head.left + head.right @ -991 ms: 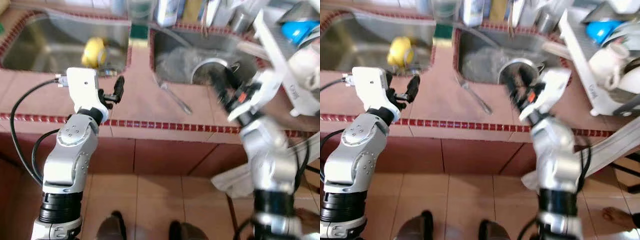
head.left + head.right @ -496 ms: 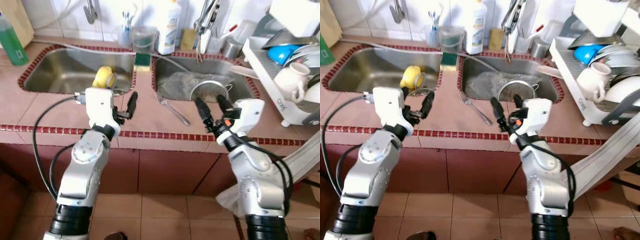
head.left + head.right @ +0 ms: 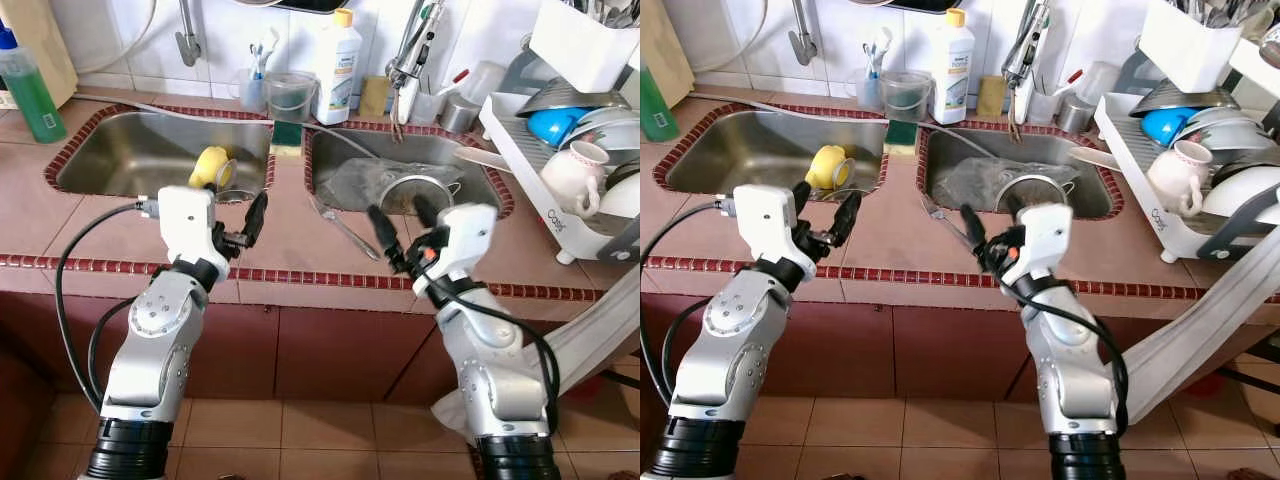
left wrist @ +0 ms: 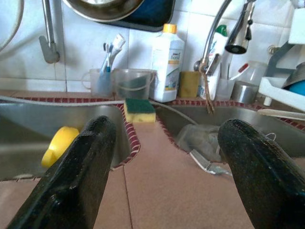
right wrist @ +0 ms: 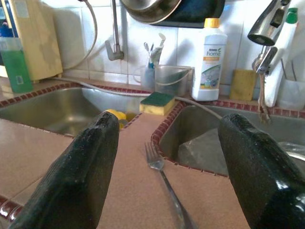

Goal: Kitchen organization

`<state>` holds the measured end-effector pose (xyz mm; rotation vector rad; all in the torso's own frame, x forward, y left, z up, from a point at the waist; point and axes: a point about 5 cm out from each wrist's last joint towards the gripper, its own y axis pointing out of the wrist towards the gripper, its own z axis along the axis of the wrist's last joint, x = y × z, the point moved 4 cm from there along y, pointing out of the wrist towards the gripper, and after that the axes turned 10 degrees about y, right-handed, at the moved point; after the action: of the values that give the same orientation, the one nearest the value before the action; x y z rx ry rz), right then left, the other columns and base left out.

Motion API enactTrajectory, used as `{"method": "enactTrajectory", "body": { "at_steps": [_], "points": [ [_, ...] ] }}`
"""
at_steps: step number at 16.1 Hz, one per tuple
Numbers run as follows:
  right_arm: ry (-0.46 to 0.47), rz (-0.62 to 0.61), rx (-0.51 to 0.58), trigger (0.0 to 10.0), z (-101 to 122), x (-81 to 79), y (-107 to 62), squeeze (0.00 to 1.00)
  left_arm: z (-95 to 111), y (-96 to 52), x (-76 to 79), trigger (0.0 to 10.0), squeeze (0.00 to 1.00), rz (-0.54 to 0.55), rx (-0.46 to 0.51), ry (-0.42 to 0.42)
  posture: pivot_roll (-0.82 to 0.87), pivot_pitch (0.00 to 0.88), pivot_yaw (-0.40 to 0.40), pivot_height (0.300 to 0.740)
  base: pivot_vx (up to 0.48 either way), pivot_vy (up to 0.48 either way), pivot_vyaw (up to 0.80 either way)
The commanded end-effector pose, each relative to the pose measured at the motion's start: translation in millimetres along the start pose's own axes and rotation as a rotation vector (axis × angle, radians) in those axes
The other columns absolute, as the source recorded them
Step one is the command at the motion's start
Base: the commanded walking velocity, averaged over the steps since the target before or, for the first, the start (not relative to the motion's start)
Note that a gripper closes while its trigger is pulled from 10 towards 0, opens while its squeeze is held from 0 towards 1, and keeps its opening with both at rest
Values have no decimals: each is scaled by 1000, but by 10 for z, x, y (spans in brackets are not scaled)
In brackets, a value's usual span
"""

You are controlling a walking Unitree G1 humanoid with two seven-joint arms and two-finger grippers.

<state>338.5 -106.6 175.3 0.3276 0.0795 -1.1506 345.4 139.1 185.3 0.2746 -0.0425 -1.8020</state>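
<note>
Head view, both grippers, left (image 3: 243, 222) and right (image 3: 400, 225), poised over the tiled worktop (image 3: 290, 225) with jaws spread, grasping nothing, fork (image 3: 340, 222) lying between them (beside the right sink (image 3: 400, 180)), right wrist view, fork (image 5: 164, 183) ahead, sponge (image 5: 157, 103) beyond

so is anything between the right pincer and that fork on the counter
Nothing visible. The fork lies on bare counter between the two sinks, and the right pincer, open, hovers just beside it with open tile between them.
</note>
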Motion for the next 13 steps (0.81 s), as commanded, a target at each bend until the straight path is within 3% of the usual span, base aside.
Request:
{"method": "enactTrajectory", "body": {
  "at_steps": [1, 9, 13],
  "points": [
    [-23, -1, -6, 10000, -15, 30, -14, 0, -4, -4, -21, 10000, 0, -2, 3, 4, 1, 0, -64, 740, 0, 0, 0],
    [-43, 8, -46, 10000, -109, 27, -76, 0, -69, -49, 5, 10000, 0, -11, -16, -2, 3, 0, -77, 740, 0, 0, 0],
    [-53, 14, -62, 10000, -137, 33, -99, 0, -89, -61, 28, 10000, 0, -16, -23, -6, 2, 0, -82, 740, 249, 0, 0]
  ]
}}
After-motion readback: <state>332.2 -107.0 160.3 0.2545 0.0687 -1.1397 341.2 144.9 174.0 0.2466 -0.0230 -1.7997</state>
